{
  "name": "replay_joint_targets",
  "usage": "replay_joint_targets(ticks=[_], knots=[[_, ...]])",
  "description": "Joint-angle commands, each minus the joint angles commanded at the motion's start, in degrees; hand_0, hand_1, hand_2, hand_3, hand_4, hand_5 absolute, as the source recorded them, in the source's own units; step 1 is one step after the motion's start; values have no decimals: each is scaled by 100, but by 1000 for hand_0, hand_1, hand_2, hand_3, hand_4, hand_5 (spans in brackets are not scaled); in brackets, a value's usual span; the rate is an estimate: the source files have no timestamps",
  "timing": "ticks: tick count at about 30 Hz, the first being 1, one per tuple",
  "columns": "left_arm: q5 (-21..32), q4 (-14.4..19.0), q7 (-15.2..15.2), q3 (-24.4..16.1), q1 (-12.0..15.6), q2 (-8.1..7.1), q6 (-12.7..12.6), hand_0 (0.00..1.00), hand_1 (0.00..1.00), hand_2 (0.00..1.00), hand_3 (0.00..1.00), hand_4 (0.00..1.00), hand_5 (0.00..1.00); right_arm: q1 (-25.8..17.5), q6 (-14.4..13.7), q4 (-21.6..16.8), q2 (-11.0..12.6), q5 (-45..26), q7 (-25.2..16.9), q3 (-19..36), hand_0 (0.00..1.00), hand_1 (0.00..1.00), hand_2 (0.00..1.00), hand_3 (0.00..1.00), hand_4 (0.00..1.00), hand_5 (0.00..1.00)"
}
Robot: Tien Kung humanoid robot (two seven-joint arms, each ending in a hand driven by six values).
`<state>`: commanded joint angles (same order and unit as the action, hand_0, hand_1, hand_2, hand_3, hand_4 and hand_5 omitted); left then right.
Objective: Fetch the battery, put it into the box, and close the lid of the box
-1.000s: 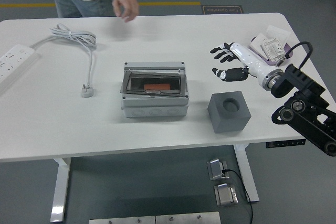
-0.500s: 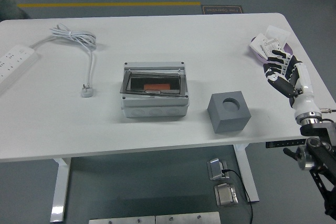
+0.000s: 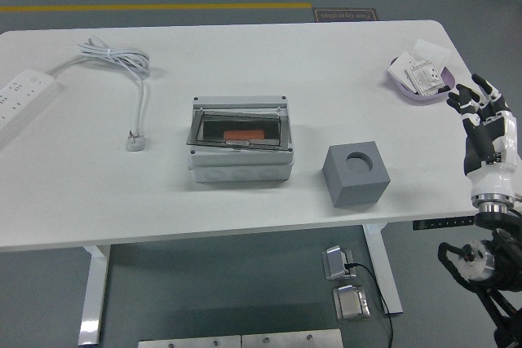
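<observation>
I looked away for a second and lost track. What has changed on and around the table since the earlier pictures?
The right robot hand drew back from over the table, between the bowl and the grey block, to beyond the right edge, fingers spread and holding nothing. The person at the far side walked out of view. The box, its orange battery, the grey block, the bowl and the power strip did not move.

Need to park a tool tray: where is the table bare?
Bare: between the cable and box; the far strip behind the box; between box and tray. Crowded: grey block beside the box, right hand at the right edge.
</observation>
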<state>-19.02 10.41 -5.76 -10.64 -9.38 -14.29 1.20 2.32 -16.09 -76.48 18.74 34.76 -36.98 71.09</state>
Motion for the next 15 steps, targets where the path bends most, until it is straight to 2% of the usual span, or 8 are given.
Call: replay_joint_targets(ticks=[6, 15], knots=[[-29, 3, -16, -39, -10, -30, 12, 592, 690, 542, 591, 464, 171, 101, -37, 8, 52, 110, 0, -119, 689, 598, 618, 679, 819, 281], [192, 18, 89, 226, -92, -145, 19, 592, 689, 543, 592, 471, 181, 60, -67, 43, 113, 206, 2, -98, 690, 607, 616, 679, 823, 286]])
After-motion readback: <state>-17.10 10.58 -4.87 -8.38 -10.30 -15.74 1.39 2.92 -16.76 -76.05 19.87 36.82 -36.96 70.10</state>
